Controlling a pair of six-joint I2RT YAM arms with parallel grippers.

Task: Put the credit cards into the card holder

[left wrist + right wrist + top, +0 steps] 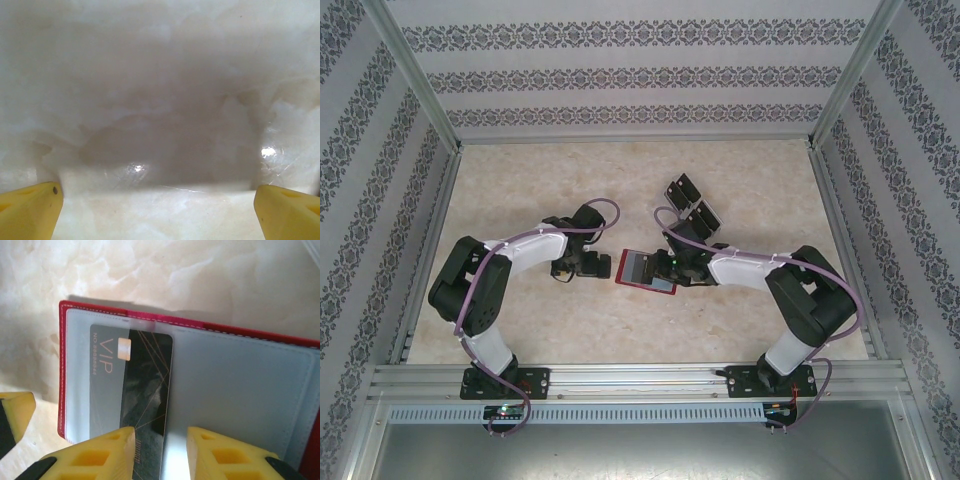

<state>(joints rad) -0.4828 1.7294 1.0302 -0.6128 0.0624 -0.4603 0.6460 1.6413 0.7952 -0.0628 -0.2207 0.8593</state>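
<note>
Tabletop (570, 320): pale, marble-patterned; carries everything below.
Wallet (645, 270): red, lying open and flat near the tabletop's middle, between the two arms' ends. In the right wrist view its red edge (62, 370) frames grey translucent inner pockets.
Card (135, 385): black, with "VIP" lettering, a small chip and thin gold lines. It lies flat on the wallet's left half. Its far end sits under the translucent pocket film, and its near end sticks out toward the right gripper.
Right gripper (160, 452): low over the wallet's middle; in the top view it (672, 266) comes in from the wallet's right side.
Right jaws: narrow, with a visible gap. The left finger (115, 450) overlaps the card's near end, and the right finger stands clear of the card's edge. Nothing is clamped between them.
Left gripper (582, 266): just left of the wallet, apart from it.
Left jaws: wide. In the left wrist view the two yellow tips sit at the bottom corners (157, 205), with bare tabletop (160, 100) between them, and hold nothing.
Other cards (688, 200): dark rectangles grouped beyond the wallet, toward the far side. There are about four, in two pairs, but their support cannot be made out.
Yellow part (15, 415): yellow and black, at the left edge of the right wrist view, just beside the wallet. It is a fingertip of the left gripper.
</note>
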